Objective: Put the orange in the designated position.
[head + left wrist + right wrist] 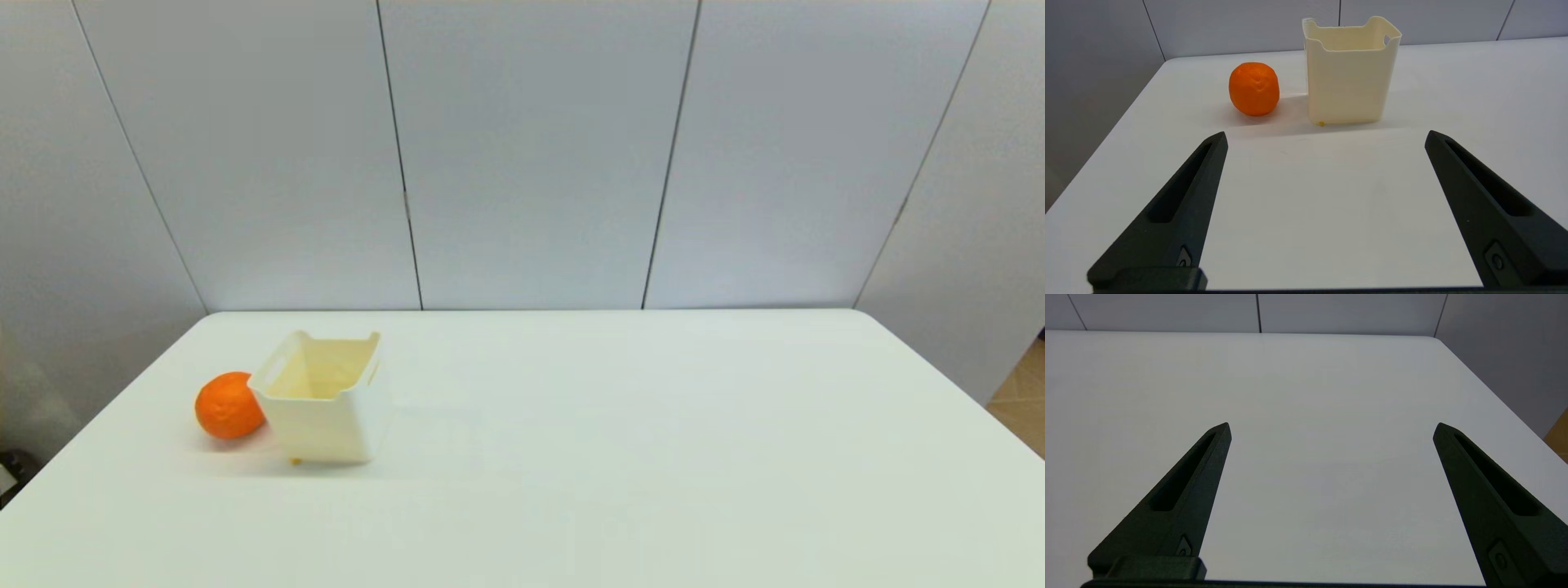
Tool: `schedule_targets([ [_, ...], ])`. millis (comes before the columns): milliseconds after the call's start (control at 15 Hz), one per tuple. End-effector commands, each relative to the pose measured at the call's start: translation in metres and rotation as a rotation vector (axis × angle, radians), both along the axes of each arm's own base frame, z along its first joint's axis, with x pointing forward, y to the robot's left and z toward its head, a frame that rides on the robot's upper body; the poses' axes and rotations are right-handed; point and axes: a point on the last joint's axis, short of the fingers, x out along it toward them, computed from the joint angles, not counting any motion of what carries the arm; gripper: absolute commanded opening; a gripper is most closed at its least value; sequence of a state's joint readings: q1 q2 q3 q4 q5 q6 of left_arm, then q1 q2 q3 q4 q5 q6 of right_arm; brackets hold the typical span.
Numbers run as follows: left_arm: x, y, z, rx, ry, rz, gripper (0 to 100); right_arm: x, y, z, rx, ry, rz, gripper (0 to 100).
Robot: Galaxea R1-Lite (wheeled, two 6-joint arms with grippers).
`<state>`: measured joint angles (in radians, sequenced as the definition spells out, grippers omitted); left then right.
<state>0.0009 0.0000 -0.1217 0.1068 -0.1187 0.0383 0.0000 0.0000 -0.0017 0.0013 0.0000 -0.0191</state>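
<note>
The orange (228, 406) rests on the white table at the left, a small gap away from the left side of the cream plastic bin (325, 400), which stands upright and looks empty. From the left wrist, the orange (1254, 88) and the bin (1349, 71) both lie ahead of my left gripper (1326, 136), which is open, well short of them, with nothing between its fingers. My right gripper (1332, 428) is open over bare table, holding nothing. Neither arm appears in the head view.
The white table (620, 457) runs back to grey wall panels. Its left edge (1106, 134) lies close to the orange; its right edge (1502, 400) shows in the right wrist view. A tiny orange speck (1321, 123) sits at the bin's base.
</note>
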Motion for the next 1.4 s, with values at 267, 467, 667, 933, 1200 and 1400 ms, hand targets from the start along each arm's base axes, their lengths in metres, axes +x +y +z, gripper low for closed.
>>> schedule_targets([
  [267,0.010,0.000,-0.011,0.025,-0.100,0.012,100,0.000,0.000,0.000,-0.001,0.002,0.000,100],
  [467,0.010,0.000,-0.012,0.028,-0.091,0.020,100,0.000,0.000,0.000,-0.001,0.002,0.000,100],
  [667,0.011,0.002,-0.016,0.029,-0.051,0.070,100,0.000,0.000,0.000,-0.001,0.002,0.000,100],
  [933,0.011,0.002,-0.022,0.047,0.007,0.089,100,0.000,0.000,0.000,-0.001,0.002,0.000,100],
  [1200,0.011,0.002,-0.023,0.059,0.018,0.092,100,0.000,0.000,0.000,-0.001,0.002,0.000,100],
  [1400,0.011,0.002,-0.023,0.053,0.017,0.090,100,0.000,0.000,0.000,-0.001,0.002,0.000,100],
])
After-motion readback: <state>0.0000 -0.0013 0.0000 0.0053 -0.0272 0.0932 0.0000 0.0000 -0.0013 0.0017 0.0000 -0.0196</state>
